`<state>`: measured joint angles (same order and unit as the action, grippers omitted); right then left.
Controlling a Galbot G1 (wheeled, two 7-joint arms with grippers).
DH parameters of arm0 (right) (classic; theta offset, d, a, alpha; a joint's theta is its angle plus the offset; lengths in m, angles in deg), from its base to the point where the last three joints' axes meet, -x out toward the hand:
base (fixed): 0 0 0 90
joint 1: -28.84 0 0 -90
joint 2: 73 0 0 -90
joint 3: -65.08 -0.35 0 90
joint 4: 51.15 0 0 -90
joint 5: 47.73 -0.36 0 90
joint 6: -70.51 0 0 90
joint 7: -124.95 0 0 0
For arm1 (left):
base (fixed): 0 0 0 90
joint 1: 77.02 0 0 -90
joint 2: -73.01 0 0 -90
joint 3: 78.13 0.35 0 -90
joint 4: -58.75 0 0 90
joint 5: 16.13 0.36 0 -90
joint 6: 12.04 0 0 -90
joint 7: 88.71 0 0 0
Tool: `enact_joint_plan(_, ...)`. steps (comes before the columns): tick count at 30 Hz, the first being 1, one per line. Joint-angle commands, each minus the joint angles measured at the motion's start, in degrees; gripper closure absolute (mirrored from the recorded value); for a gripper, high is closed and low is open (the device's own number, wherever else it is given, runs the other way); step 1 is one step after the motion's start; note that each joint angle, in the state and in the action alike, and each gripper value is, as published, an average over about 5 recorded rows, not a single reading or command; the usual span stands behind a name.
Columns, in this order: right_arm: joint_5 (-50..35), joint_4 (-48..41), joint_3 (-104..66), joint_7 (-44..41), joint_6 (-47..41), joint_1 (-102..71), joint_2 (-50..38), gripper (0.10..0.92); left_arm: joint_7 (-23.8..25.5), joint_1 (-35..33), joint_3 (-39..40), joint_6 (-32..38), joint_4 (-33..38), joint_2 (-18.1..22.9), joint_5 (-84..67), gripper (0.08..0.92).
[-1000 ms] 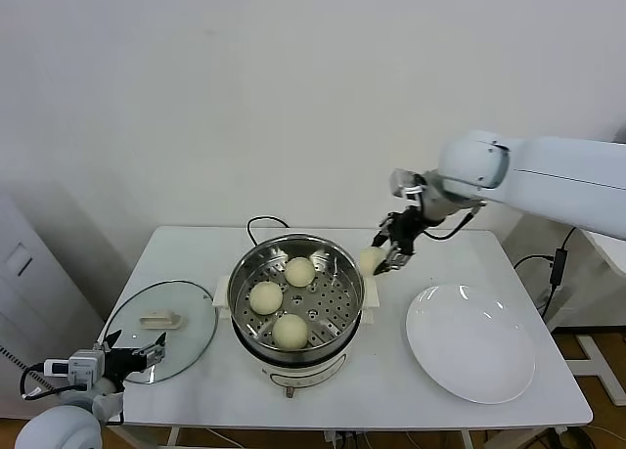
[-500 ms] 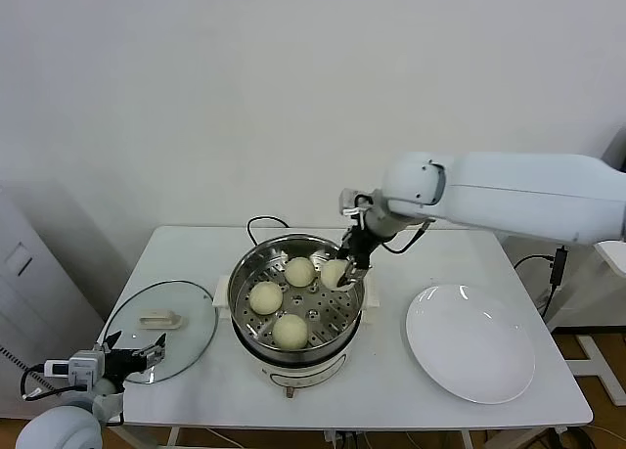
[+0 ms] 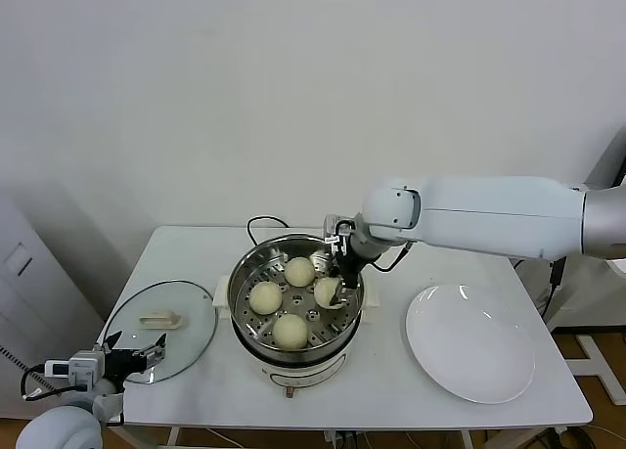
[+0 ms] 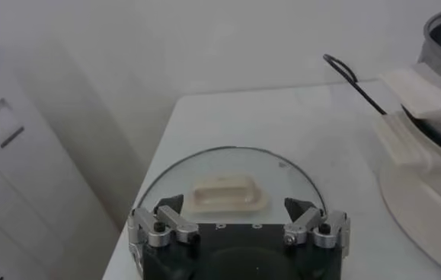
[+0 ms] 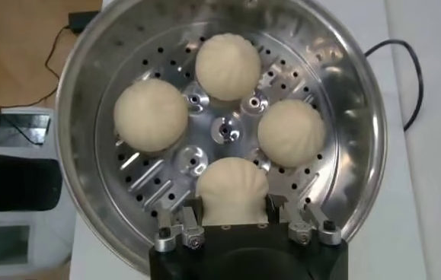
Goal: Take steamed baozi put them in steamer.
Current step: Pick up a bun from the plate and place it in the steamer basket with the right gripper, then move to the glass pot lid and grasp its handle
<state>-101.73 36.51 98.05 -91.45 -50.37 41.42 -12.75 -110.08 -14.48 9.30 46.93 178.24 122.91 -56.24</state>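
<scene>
Where your left gripper (image 3: 147,356) idles wide open and empty at the table's (image 3: 391,390) left edge by the glass lid (image 3: 161,330), the steamer (image 3: 296,307) sits centre holding all four baozi (image 3: 265,297). Your right gripper (image 3: 335,291) reaches inside, fingers (image 5: 186,228) flanking the fourth bun (image 5: 231,190) on the tray; whether they grip or have let go, you cannot tell. White plate (image 3: 471,343) lies right.

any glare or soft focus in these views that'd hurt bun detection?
Head view: even light, faint sheen on the plate. Right wrist view: bright reflections on the steamer wall, yet all four buns read crisp, including the one between the right claw fingers. Left wrist view: the glass lid is sharp, the steamer edge is softer; left claw is parked over the lid.
</scene>
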Motion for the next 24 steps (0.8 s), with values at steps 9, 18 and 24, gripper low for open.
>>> enact_joint_plan(9, 1.43, -1.22, -3.92, 0.84, -0.22, -2.53, -0.55, 0.262, 0.09, -0.14, 0.04, 0.17, -0.14, 0.15, 0.00, 0.177)
enact_joint_plan(18, -1.72, 0.27, -11.66, 0.10, 2.71, 0.31, -11.52, 0.203, 0.08, -0.05, -0.03, -0.10, 0.15, 0.41, 0.16, 0.177)
enact_joint_plan(24, -3.55, 2.25, -20.85, 4.22, 8.56, -6.36, -23.61, 0.203, 0.13, 0.07, -0.15, -0.16, 0.32, 0.50, 0.15, 0.177)
